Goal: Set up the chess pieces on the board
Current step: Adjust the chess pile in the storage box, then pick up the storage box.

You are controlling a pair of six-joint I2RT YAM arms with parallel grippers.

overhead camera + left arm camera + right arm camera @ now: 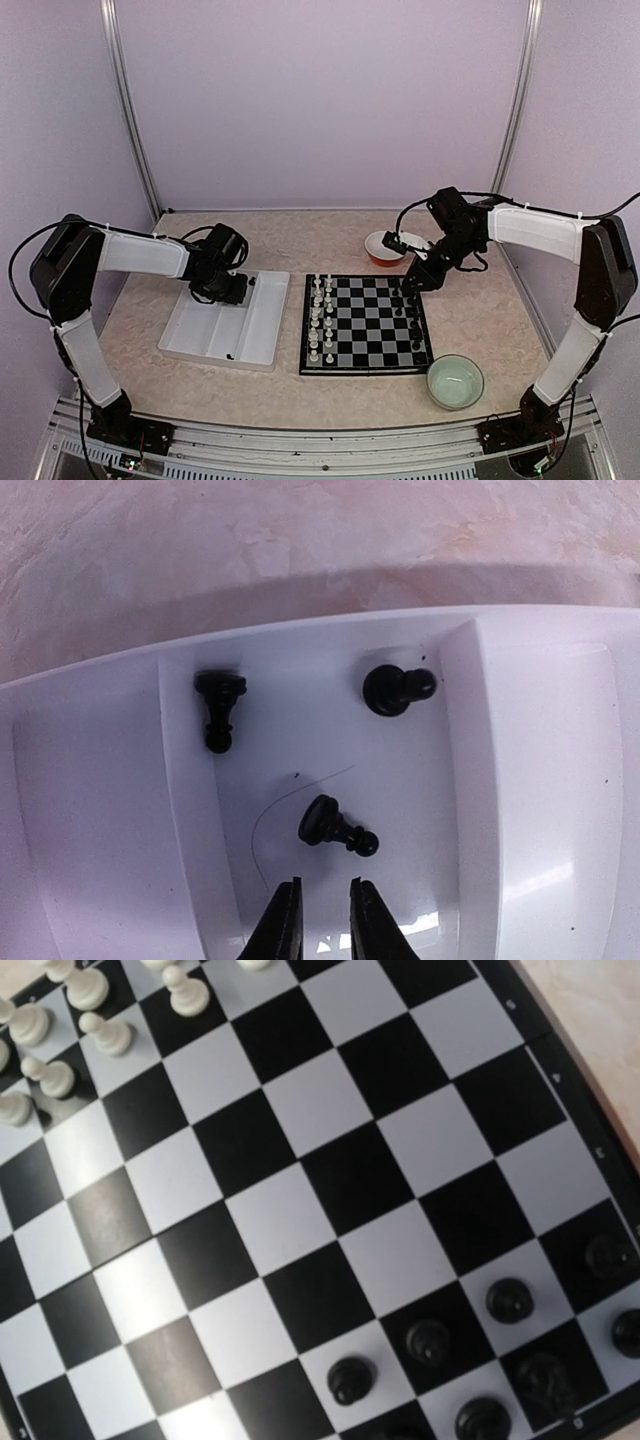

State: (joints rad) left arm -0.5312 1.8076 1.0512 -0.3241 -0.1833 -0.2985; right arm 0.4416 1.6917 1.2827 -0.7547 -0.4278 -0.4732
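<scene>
In the tray, black piece toppled, just beyond left claw

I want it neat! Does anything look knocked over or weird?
Yes. Two black chess pieces lie tipped on their sides in the white tray, not standing on the board. A thin curled thread also lies among them and looks like stray fluff.

Glossy white plastic tray, shiny black plastic chess pieces, glossy board
</scene>
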